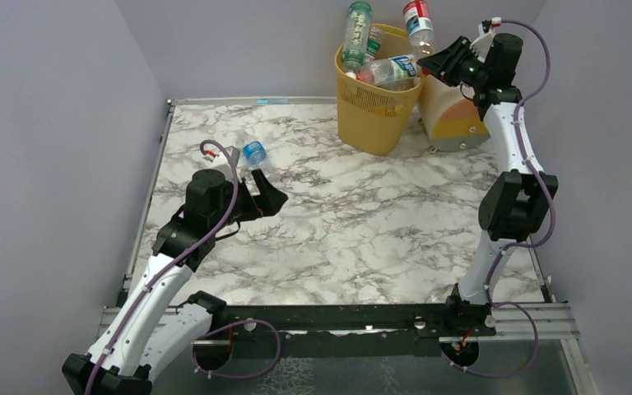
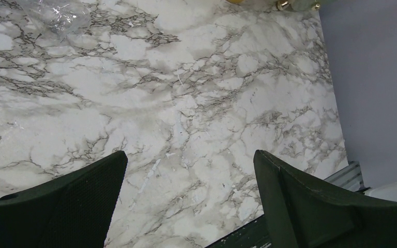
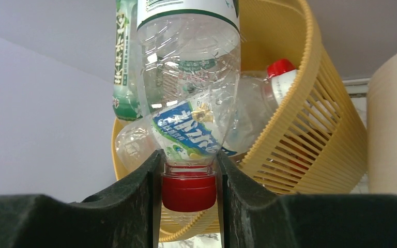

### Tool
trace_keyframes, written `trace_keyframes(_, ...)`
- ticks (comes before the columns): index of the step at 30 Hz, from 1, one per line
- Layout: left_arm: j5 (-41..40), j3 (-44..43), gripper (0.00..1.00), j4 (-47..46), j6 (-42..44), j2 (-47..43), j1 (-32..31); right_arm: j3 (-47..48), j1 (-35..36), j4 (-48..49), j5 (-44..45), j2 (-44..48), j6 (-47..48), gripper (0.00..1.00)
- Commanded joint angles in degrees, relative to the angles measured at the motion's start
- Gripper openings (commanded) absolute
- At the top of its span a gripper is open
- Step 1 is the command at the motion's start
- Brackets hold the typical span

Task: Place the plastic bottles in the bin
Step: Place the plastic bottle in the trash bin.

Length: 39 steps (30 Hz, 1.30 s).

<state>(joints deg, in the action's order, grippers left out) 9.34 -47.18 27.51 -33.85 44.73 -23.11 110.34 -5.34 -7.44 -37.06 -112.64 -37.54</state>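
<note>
The marbled counter (image 1: 362, 222) takes up the whole floor of the booth. The right arm (image 1: 514, 197) stands at its 4 o'clock edge and reaches high toward 1 o'clock. The left arm (image 1: 173, 263) leans in from 7 o'clock and stays low over the slab.

The bin (image 1: 370, 115) stands on the counter at 12 o'clock, already stuffed so that bottles poke above its rim. Just beside it, at its 3 o'clock, sits a cream-and-peach cylinder (image 1: 453, 119).

The right pincer (image 1: 438, 59) is up by the bin's 2 o'clock rim, clenched on the red cap (image 3: 188, 192) of the held bottle (image 1: 418, 25). That bottle is clear and its body points up and away from the fingers, above the bin's mouth. I cannot tell whether it touches the ones beneath it.

The left pincer (image 1: 263, 193) hangs released, jaws wide apart with nothing between them, over bare marble at about 9 o'clock.

In the bin, a green bottle (image 1: 356, 33) sticks up at the 11 o'clock side. A blue-label bottle (image 1: 391, 70) lies across the top, toward 3 o'clock.

One loose bottle (image 1: 251, 152), clear with a blue band, lies on the counter at 10 o'clock. It is near the left pincer, at its 11 o'clock, and well apart from the bin.
</note>
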Motion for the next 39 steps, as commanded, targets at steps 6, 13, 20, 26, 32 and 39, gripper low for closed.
trace_keyframes(6, -1.26, -1.40, 0.99, -1.35, 0.23, 1.40, -0.17, 8.54, 0.64, -4.75, 5.51, -2.15, 9.18, 0.29)
trace_keyframes(13, -0.78, -2.36, 0.99, -1.72, 0.53, 3.19, -0.17, 20.10, 0.93, -9.29, 10.01, -9.88, 18.68, 0.34)
trace_keyframes(20, 0.03, -3.80, 0.99, -2.23, 1.10, 6.35, -0.12, 20.77, 2.19, -10.38, 15.26, -11.72, 27.61, 0.37)
trace_keyframes(26, 0.75, -5.13, 0.99, -3.01, 1.50, 9.61, -0.10, 20.30, 6.30, -9.49, 24.54, -12.97, 37.13, 0.39)
trace_keyframes(32, 1.20, -5.48, 0.99, -4.33, 1.25, 11.38, -0.09, 18.97, 10.48, -7.51, 36.22, -14.58, 45.06, 0.39)
trace_keyframes(39, 1.55, -5.39, 0.99, -5.08, 1.24, 12.60, -0.18, 14.93, 11.23, -4.56, 39.99, -13.32, 46.40, 0.49)
